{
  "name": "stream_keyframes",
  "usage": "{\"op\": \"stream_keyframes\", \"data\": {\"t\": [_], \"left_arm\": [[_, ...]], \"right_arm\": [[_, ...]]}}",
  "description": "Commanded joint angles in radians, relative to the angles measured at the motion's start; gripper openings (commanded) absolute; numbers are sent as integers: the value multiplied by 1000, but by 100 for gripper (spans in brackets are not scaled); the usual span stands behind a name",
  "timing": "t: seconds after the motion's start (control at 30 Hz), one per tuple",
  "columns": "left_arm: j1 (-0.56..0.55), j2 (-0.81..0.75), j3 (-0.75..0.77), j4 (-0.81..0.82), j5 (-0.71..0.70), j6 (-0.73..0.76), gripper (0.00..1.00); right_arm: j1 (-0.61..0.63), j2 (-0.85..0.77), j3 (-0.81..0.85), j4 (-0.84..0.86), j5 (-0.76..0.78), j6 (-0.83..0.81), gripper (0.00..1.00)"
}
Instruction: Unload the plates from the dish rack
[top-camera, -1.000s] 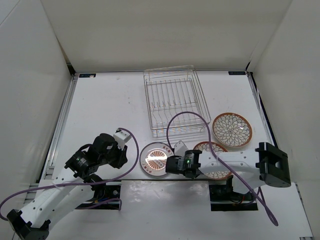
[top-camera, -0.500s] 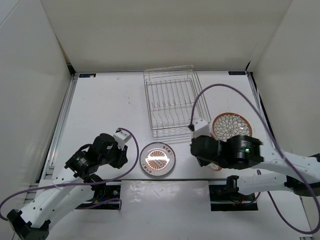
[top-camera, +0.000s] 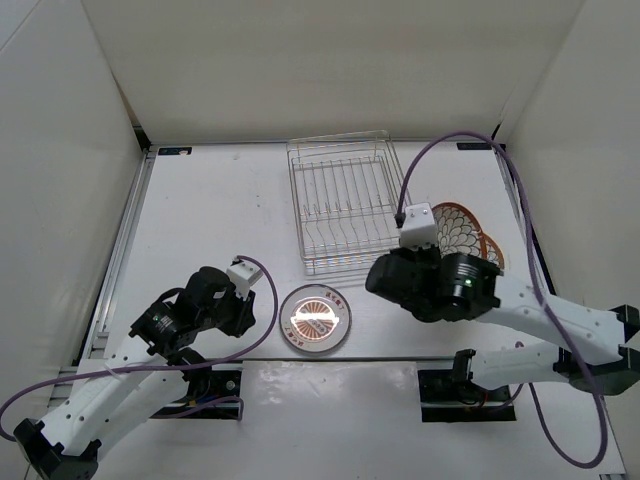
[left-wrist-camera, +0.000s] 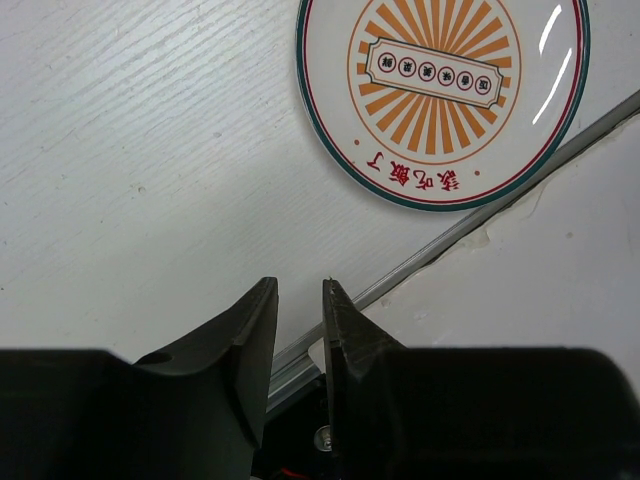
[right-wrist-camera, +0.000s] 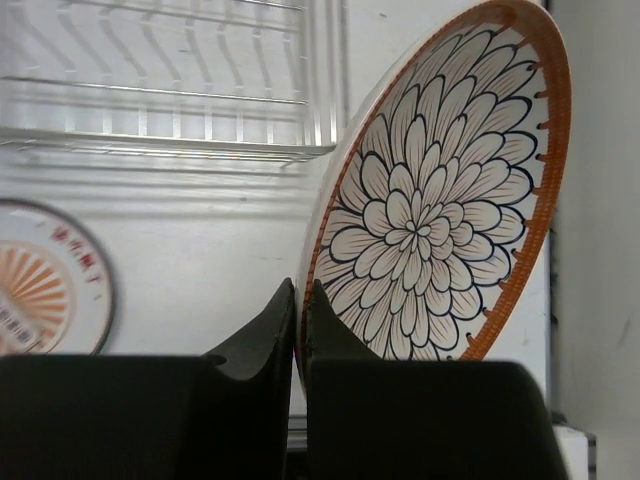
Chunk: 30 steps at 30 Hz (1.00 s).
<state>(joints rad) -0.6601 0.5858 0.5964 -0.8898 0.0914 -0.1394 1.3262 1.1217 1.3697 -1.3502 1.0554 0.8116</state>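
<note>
The dish rack (top-camera: 345, 205) stands at the back centre with no plate showing in it; its near wires (right-wrist-camera: 170, 90) also appear in the right wrist view. A grey-rimmed plate (top-camera: 316, 319) with an orange centre lies flat near the front edge, and shows as well in the left wrist view (left-wrist-camera: 440, 90). My right gripper (right-wrist-camera: 302, 290) is shut on the rim of a brown-rimmed petal plate (right-wrist-camera: 440, 200), holding it tilted up on edge. From above that plate (top-camera: 462, 228) shows beside the rack's right side. A second brown rim (top-camera: 492, 252) peeks out behind it. My left gripper (left-wrist-camera: 300, 290) is slightly open and empty, left of the grey-rimmed plate.
A metal strip (left-wrist-camera: 480, 215) runs along the table's front edge just past the grey-rimmed plate. White walls close in the back and both sides. A purple cable (top-camera: 520, 220) loops over the right side of the table.
My right arm swung from beside the grey-rimmed plate to the right and back, raising the brown-rimmed plate from flat to tilted on edge. The left arm has not moved.
</note>
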Motion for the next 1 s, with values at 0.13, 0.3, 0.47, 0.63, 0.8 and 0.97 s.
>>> {"op": "stream_keyframes", "data": {"t": [0.13, 0.3, 0.47, 0.63, 0.8, 0.97], "left_arm": [[5, -4, 3, -1, 13, -5, 36], [5, -7, 2, 0, 18, -6, 36], [5, -14, 0, -1, 16, -8, 36], [4, -12, 2, -1, 18, -6, 36], [4, -9, 2, 2, 21, -6, 38], [5, -10, 2, -1, 22, -5, 38]], "right_arm": [[-266, -83, -197, 142, 41, -408, 0], [-456, -50, -290, 320, -121, -520, 0], [-616, 33, -313, 430, -288, -589, 0], [-723, 141, -331, 552, -365, -647, 0], [-791, 252, -342, 618, -403, -657, 0], [-818, 314, -324, 629, -342, -661, 0]]}}
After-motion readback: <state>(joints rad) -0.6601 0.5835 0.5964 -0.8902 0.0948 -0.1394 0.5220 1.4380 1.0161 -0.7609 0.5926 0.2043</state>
